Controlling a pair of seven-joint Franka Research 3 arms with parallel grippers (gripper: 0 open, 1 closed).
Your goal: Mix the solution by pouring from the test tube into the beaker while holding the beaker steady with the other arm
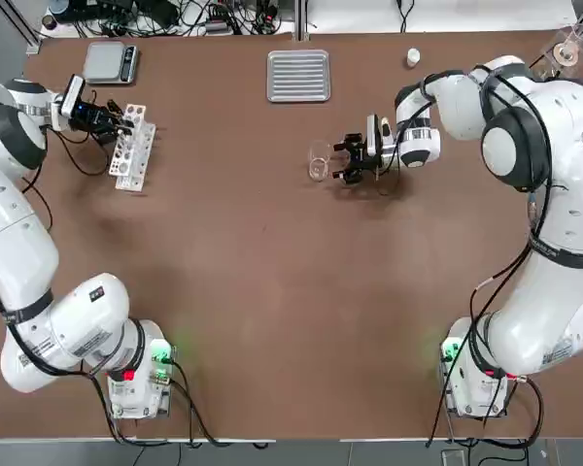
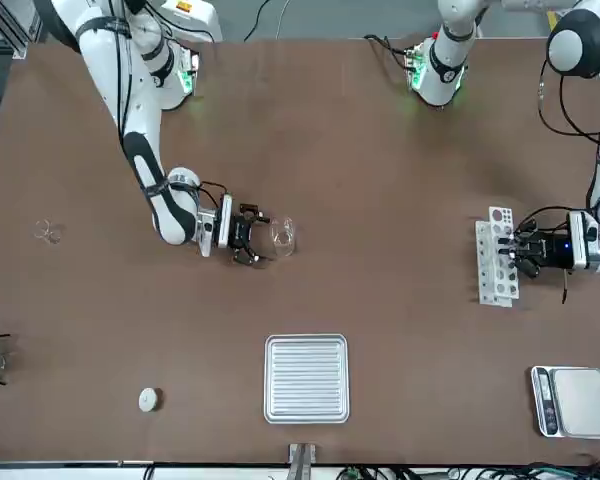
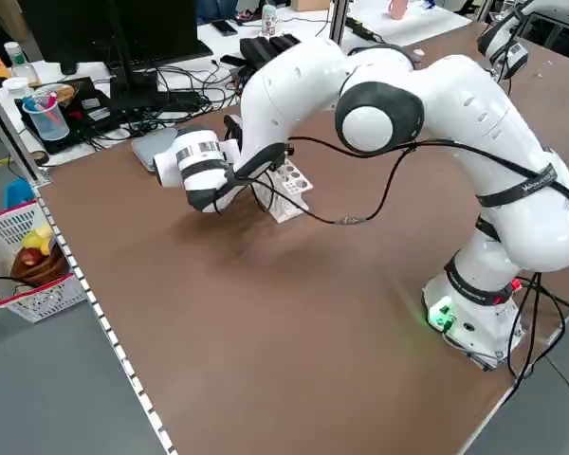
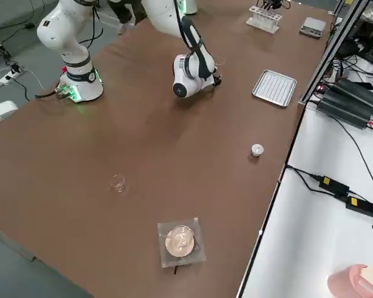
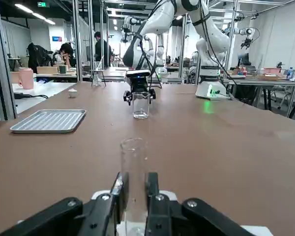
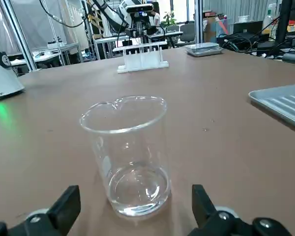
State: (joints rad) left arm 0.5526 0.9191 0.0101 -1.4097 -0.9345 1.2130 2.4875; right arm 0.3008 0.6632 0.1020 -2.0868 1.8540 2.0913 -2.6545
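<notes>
Clear glass in the grip: pinched the test tube (image 5: 134,196) with the left gripper (image 5: 137,178), right at the white rack (image 1: 134,153)! Across the table (image 1: 223,243), held the right gripper (image 6: 136,209) spread wide, fingers just short of the beaker (image 6: 132,172). Saw it upright, touched by neither finger.

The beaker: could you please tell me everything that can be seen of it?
The beaker is a small, see-through, straight-walled cylinder that looks like glass, with an open round rim, a pouring lip and a pale patch on its wall. A little clear liquid seems to lie at its bottom. It stands upright on the brown table, just ahead of the right hand, whose fingers are spread and do not appear to grip it.
</notes>
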